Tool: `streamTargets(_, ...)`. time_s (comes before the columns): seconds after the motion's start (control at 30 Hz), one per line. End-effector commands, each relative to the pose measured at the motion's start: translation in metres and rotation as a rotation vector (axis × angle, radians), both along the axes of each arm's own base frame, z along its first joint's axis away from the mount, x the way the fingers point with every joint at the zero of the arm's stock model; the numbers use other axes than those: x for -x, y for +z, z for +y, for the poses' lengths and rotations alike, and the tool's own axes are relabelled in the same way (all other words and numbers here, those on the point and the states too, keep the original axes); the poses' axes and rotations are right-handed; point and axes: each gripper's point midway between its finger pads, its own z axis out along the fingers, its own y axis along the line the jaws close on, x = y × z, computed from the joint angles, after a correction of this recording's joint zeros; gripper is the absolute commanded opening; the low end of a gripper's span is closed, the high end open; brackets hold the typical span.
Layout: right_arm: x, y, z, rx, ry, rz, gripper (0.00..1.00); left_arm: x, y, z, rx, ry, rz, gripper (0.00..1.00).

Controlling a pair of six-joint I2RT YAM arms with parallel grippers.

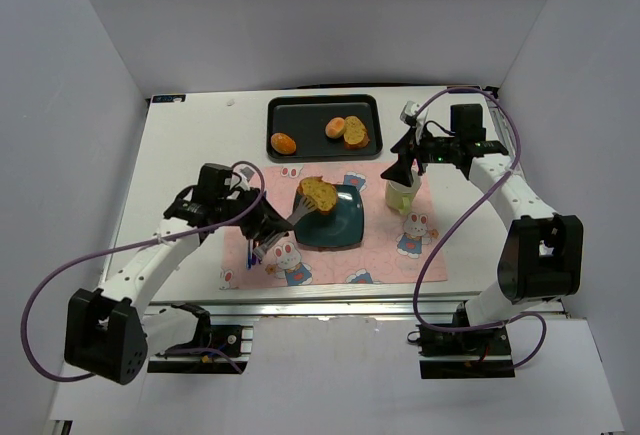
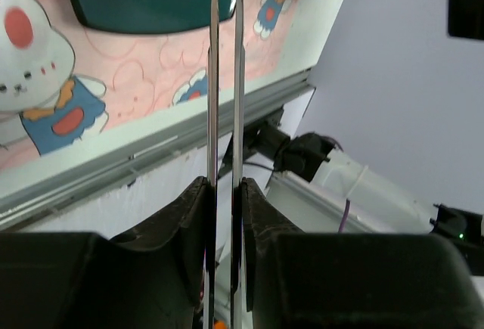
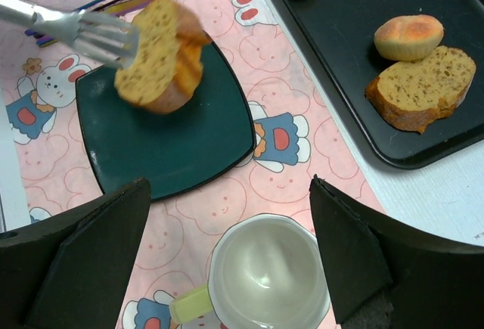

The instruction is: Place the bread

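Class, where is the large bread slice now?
Top view, centre: the bread sits in tongs held by the left gripper, over the green plate, left of the cup.

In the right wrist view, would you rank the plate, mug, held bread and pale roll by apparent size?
Plate, mug, held bread, pale roll; the mug's nearness to the camera inflates it.

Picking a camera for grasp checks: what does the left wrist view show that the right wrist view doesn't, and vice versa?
Only left wrist: the left claw shut on the two arms of the tongs, and the table's front rail.
Only right wrist: the bread in the tong tips over the plate, the cup, the tray with another slice and rolls, and the open right claw.
Both: tongs, plate, bunny mat.
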Motion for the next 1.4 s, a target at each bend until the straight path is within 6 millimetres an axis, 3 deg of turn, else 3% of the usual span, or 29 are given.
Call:
streamTargets(0.0,-0.003,0.02,0.003,-0.032,0.022,-0.026,0.89,0.017,0.009,-0.006,0.041,-0.064,-0.02,0.01)
streamTargets(0.1,-0.002,0.02,0.004,-0.033,0.022,-0.023,0.89,0.021,0.001,-0.013,0.042,-0.095,-0.002,0.05)
streamTargets(0.2,0.0,0.02,0.004,-0.031,0.022,-0.025,0.89,0.024,-0.013,-0.017,0.015,-0.13,0.03,0.16)
streamTargets(0.33,0.005,0.017,0.002,-0.026,0.016,-0.024,0.89,0.022,-0.022,-0.021,-0.019,-0.159,0.037,0.4)
streamTargets(0.37,0.007,0.018,0.002,-0.026,0.016,-0.03,0.89,0.021,-0.024,-0.022,-0.025,-0.157,0.041,0.42)
streamTargets(0.57,0.011,0.018,0.001,-0.025,0.014,-0.032,0.89,0.012,-0.015,-0.023,-0.035,-0.157,0.007,0.53)
streamTargets(0.77,0.011,0.019,0.002,-0.028,0.019,-0.033,0.9,0.009,-0.01,-0.018,-0.087,-0.16,-0.008,0.53)
streamTargets(0.87,0.011,0.02,0.001,-0.029,0.019,-0.034,0.89,0.003,0.003,-0.011,-0.125,-0.143,-0.033,0.52)
streamTargets(0.97,0.012,0.02,0.002,-0.03,0.022,-0.035,0.89,-0.008,0.016,0.005,-0.148,-0.082,-0.063,0.45)
streamTargets(1.1,0.012,0.02,0.003,-0.031,0.029,-0.04,0.89,-0.012,0.014,0.032,-0.194,-0.018,-0.044,0.36)
streamTargets(1.17,0.011,0.021,0.002,-0.032,0.029,-0.042,0.89,-0.014,0.008,0.041,-0.232,0.002,-0.034,0.26)
streamTargets(1.23,0.012,0.021,0.002,-0.031,0.03,-0.044,0.89,-0.018,-0.009,0.07,-0.389,0.048,-0.019,0.15)
streamTargets(1.3,0.012,0.02,0.002,-0.033,0.033,-0.046,0.89,-0.034,-0.009,0.1,-0.524,0.112,-0.032,0.04)
streamTargets(1.33,0.012,0.021,0.003,-0.035,0.034,-0.049,0.89,-0.054,-0.003,0.133,-0.699,0.188,-0.105,0.0)
streamTargets(1.37,0.013,0.019,0.003,-0.035,0.034,-0.043,0.89,-0.066,0.0,0.153,-0.8,0.239,-0.144,0.0)
